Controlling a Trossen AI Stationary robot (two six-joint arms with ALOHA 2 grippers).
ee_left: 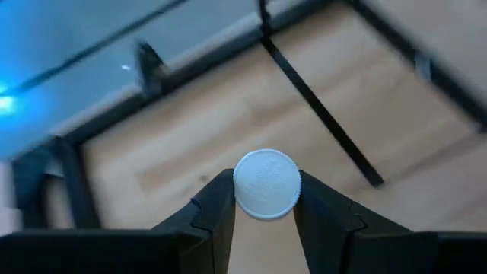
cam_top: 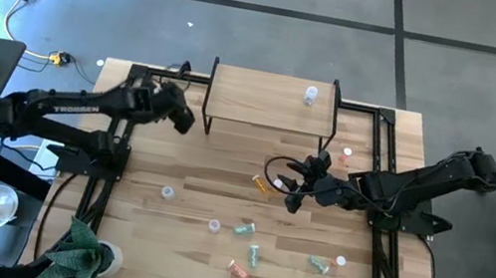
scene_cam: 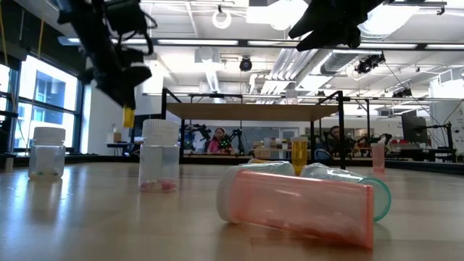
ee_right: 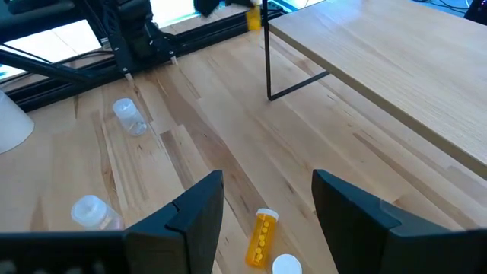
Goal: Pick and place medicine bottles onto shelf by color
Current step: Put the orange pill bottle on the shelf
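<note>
My left gripper (cam_top: 181,116) hangs by the left end of the shelf (cam_top: 270,99), shut on an orange bottle with a white cap (ee_left: 266,183). The bottle shows yellow-orange below the fingers in the low view (scene_cam: 128,116). My right gripper (ee_right: 266,199) is open and empty above the table, in front of the shelf. An orange bottle (ee_right: 261,236) lies on its side on the table just ahead of its fingers and also shows in the high view (cam_top: 263,184). A clear bottle (cam_top: 311,94) stands on the shelf's right part. My left gripper pinches the orange bottle by the sides of its white cap (ee_left: 245,190) between its two fingers. The fingers come from above, pointing down. The bottle hangs upright below them (scene_cam: 128,117), lifted clear of the table.
Loose bottles lie on the table's near half: clear ones (cam_top: 167,191) (cam_top: 213,224), green ones (cam_top: 244,227) (cam_top: 254,254) (cam_top: 318,263) and a pink one (cam_top: 238,270). A pink bottle (cam_top: 344,155) stands by the shelf's right legs. A green plant stands at the near left corner.
</note>
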